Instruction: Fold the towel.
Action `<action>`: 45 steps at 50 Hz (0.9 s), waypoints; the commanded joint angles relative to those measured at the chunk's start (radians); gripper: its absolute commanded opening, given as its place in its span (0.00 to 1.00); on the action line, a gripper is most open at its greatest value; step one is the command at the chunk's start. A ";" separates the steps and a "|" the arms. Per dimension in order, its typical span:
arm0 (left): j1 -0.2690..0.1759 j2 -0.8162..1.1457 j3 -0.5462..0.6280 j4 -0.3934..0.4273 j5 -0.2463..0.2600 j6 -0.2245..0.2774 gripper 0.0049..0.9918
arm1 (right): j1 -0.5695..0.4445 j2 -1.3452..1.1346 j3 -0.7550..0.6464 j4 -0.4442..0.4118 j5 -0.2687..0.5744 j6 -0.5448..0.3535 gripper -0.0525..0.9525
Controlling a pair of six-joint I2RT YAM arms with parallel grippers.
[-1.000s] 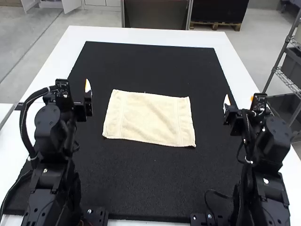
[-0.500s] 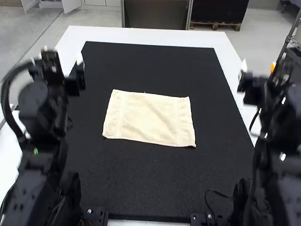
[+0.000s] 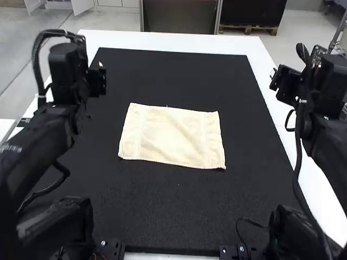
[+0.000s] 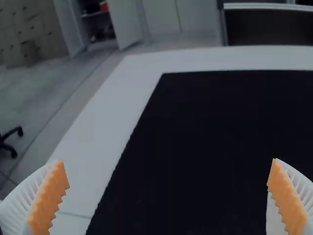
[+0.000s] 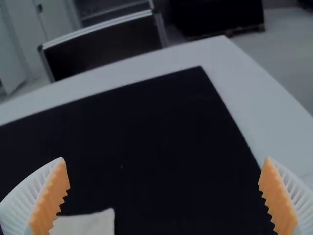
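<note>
The cream towel (image 3: 171, 136) lies flat and spread as a rectangle, slightly rumpled, on the dark mat. Left of it and farther back, my left gripper (image 3: 96, 81) is held up, apart from the cloth. My right gripper (image 3: 284, 81) is raised over the table's right side, also away from the towel. In the left wrist view the left gripper (image 4: 168, 161) has its fingers wide apart, nothing between them. The right gripper (image 5: 164, 159) is likewise open and holds nothing; a corner of the towel (image 5: 88, 224) shows beside one finger.
A black mat (image 3: 179, 211) covers most of the white table (image 3: 162, 39), whose white rim runs around it. A dark cable (image 3: 252, 221) curls near the base of the right arm.
Both arms have shifted and risen, with the left gripper first swinging outward, then back inward. The right gripper has moved outward to the right and farther up the view. The towel has stayed put.
</note>
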 commanded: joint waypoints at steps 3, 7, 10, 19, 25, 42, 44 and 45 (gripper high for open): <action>0.006 0.003 -0.006 0.007 -0.048 -0.006 0.96 | 0.028 0.151 0.021 -0.090 0.077 -0.066 0.95; 0.004 0.028 -0.015 -0.021 -0.053 -0.006 0.97 | 0.031 0.271 0.016 -0.131 0.128 -0.106 0.95; 0.004 0.058 -0.023 -0.051 -0.053 -0.035 0.97 | 0.028 0.329 0.002 -0.107 0.134 -0.118 0.95; 0.007 0.152 -0.058 -0.084 -0.051 -0.121 0.97 | 0.025 0.337 -0.013 0.011 0.083 -0.134 0.95; 0.009 0.190 -0.063 -0.056 0.009 -0.121 0.94 | 0.057 0.341 -0.030 0.033 0.089 -0.221 0.95; -0.022 0.182 -0.052 -0.030 0.214 -0.107 0.95 | 0.120 0.311 -0.124 0.050 0.160 -0.299 0.96; -0.033 0.182 -0.055 -0.021 0.208 -0.108 0.95 | 0.125 0.311 -0.122 0.048 0.132 -0.303 0.95; -0.037 0.189 -0.055 -0.016 0.206 -0.108 0.95 | 0.128 0.312 -0.119 0.048 0.117 -0.303 0.95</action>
